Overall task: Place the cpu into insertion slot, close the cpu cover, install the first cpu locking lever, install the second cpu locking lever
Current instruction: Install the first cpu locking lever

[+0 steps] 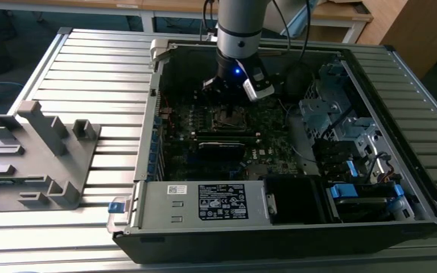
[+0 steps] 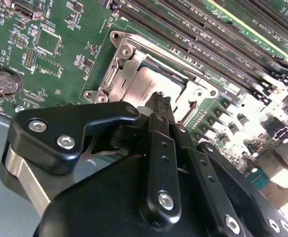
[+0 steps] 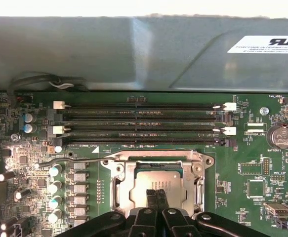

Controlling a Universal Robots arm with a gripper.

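The slatted metal table [image 1: 89, 62] carries an open computer case [image 1: 279, 242] lying on its side, with a grey moulded fixture [image 1: 36, 153] on the table toward the exterior view's left, well apart from the case. My arm [image 1: 241, 23] reaches down into the case from its far side, and my gripper [image 1: 230, 85] hangs low over the green motherboard [image 3: 252, 163] near the socket.

In the first wrist view, four long memory slots [image 3: 141, 123] run side by side just beyond the socket. The cpu cover [image 3: 118, 190] lies flat on the socket, its silver frame surrounding the cpu [image 3: 158, 180], whose dull grey top shows through the window. The cpu sits level in the insertion slot. A thin wire lever [image 3: 69, 159] runs along the board from the socket corner toward a row of capacitors. I cannot tell whether it is latched.

My fingers [image 3: 151, 200] are drawn narrow, side by side, holding nothing. Their tips stand over the near part of the cpu top, and contact cannot be confirmed. A coin cell battery [image 3: 279, 136] sits on the board, well away from the socket.
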